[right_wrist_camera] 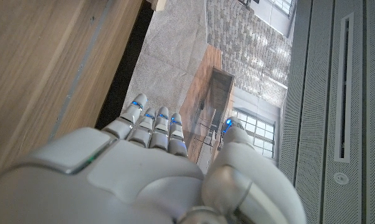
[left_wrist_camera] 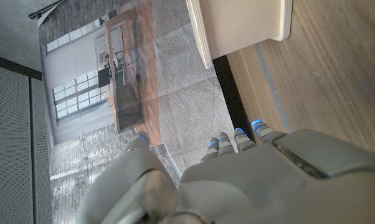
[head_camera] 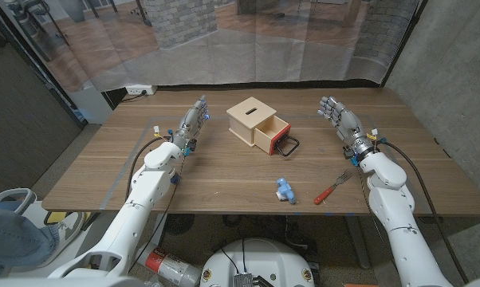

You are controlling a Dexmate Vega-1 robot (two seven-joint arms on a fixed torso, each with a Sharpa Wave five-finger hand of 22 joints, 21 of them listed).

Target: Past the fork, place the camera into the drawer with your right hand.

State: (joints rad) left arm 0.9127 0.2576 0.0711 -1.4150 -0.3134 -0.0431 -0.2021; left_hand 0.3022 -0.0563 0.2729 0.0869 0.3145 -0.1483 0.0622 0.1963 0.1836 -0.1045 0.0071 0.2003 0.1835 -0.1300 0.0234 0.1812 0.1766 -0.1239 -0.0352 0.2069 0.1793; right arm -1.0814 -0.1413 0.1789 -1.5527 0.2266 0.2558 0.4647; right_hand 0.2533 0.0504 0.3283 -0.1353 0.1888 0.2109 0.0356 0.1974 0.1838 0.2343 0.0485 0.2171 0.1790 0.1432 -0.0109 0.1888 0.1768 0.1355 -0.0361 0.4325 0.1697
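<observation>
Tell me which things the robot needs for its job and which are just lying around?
Needed:
blue camera
wooden drawer box, its drawer pulled open
fork with red handle, to pass
right hand, holding nothing

Just there:
left hand, holding nothing
power strip behind the table
</observation>
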